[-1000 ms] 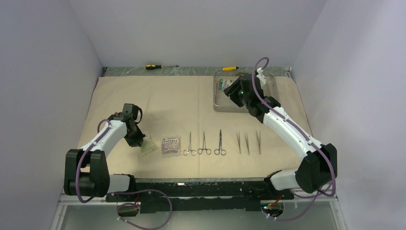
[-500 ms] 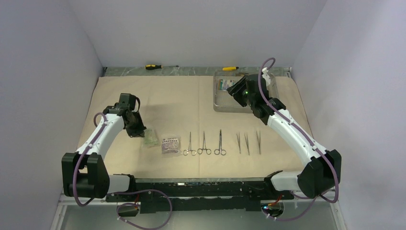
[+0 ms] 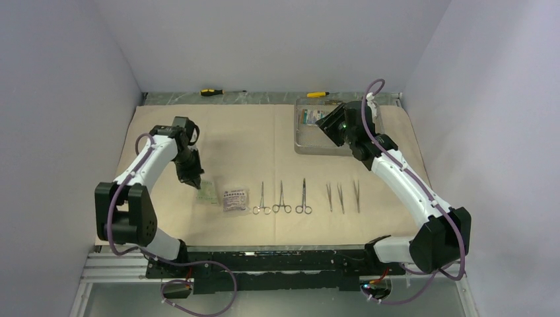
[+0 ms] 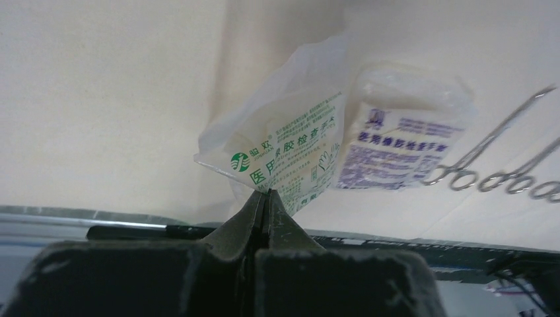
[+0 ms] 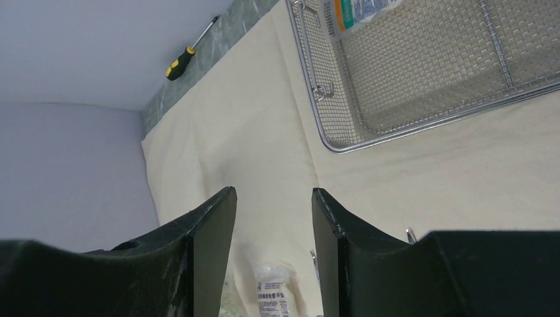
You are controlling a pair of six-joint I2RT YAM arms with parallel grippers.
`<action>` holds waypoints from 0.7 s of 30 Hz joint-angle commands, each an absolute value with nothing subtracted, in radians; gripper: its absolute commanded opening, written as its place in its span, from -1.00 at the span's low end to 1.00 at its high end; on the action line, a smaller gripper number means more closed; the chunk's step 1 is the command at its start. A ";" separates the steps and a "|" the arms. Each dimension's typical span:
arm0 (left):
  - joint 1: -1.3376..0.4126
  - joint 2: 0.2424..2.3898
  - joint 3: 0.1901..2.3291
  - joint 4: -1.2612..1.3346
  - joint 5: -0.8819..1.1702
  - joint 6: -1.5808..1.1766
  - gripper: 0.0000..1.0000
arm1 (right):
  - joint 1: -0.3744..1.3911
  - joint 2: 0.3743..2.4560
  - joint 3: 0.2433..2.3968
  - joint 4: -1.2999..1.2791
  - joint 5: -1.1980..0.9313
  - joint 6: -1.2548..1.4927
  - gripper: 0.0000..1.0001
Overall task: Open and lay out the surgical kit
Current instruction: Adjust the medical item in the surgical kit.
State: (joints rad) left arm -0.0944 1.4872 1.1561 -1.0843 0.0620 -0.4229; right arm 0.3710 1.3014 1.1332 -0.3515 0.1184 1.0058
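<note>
Left gripper (image 4: pixel 266 193) is down near the cloth's near left corner, jaws pressed together right on the left edge of the green-printed packet (image 4: pixel 290 152). It looks like a pinch on the thin film, and that edge of the packet lifts towards the fingertips. The rest of the packet slopes away onto the beige cloth (image 3: pixel 251 145).

Just beside it, towards the middle, the blue-printed packet (image 3: pixel 235 199) lies flat, overlapped a little by the green one in the wrist view. Carrying on along the cloth's near edge, there are three scissor-handled clamps (image 3: pixel 282 198) side by side with their rings towards the arms. After a small gap come three tweezers (image 3: pixel 341 198), also in a neat parallel row.

Over at the far right corner of the cloth sits the wire-mesh tray (image 5: pixel 330 142). The right gripper (image 5: pixel 274 205) hangs above the tray's near side, fingers spread with nothing between them. A third packet (image 3: pixel 305 117) with a colourful label lies in the tray's far left corner. The rest of the mesh floor that shows is bare.

Past the cloth's far edge, on the table's bare strip, two yellow-and-black screwdrivers (image 3: pixel 212 92) lie well apart, one towards the left and one just behind the tray.
</note>
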 commanded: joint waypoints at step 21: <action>-0.166 1.485 1.314 -1.105 -0.165 -0.419 0.36 | 0.327 1.510 1.335 -0.423 0.107 0.834 0.11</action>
